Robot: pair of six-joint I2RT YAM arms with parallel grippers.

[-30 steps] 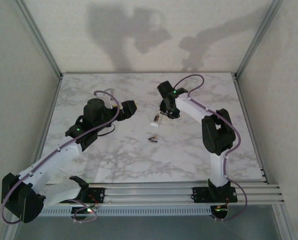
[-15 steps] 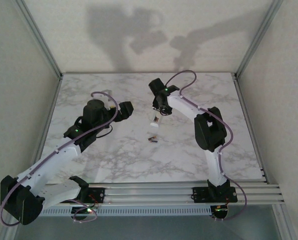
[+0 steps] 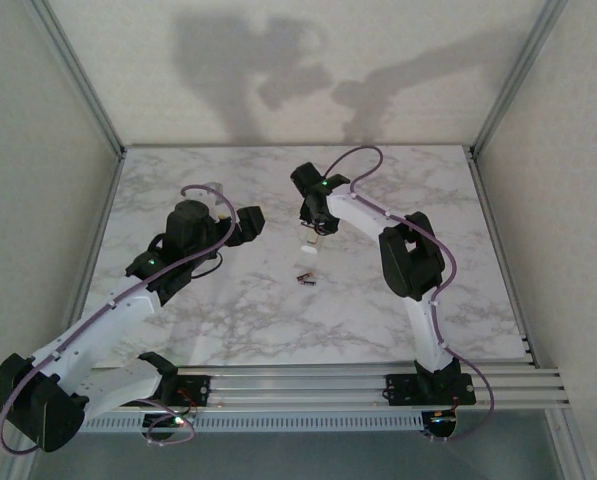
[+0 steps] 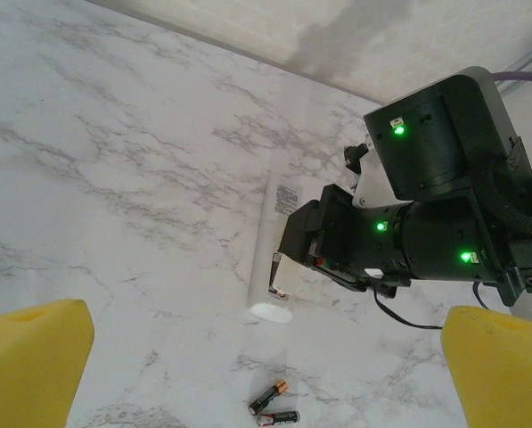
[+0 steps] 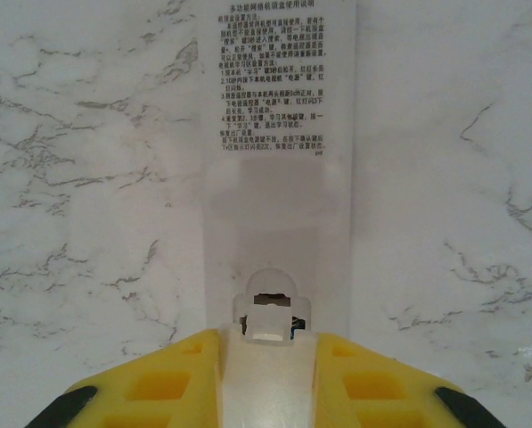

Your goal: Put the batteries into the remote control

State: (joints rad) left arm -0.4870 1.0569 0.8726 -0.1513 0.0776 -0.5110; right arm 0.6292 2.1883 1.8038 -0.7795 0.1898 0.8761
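Note:
The white remote [image 5: 279, 134] lies back side up on the marble, with printed text on its far half; it is also seen in the left wrist view [image 4: 267, 250] and from above [image 3: 308, 246]. My right gripper [image 5: 270, 343] hangs over the remote, its yellow fingers [image 5: 150, 383] shut on a white battery cover [image 5: 270, 366] with a latch tab. From above, that right gripper [image 3: 314, 220] is at the remote's far end. Two batteries [image 4: 274, 406] lie side by side on the table [image 3: 305, 278], nearer than the remote. My left gripper [image 4: 266, 357] is open and holds nothing, its yellow pads [image 4: 29, 357] wide apart, and sits left of the remote [image 3: 248, 222].
The marble table [image 3: 228, 330] is bounded by aluminium frame posts and pale walls on three sides. The right arm's black wrist and purple cable [image 4: 453, 205] stand close above the remote. Bare table lies to the front and right.
My right gripper has swung left over the remote, the arm's elbow following. The left arm has barely moved.

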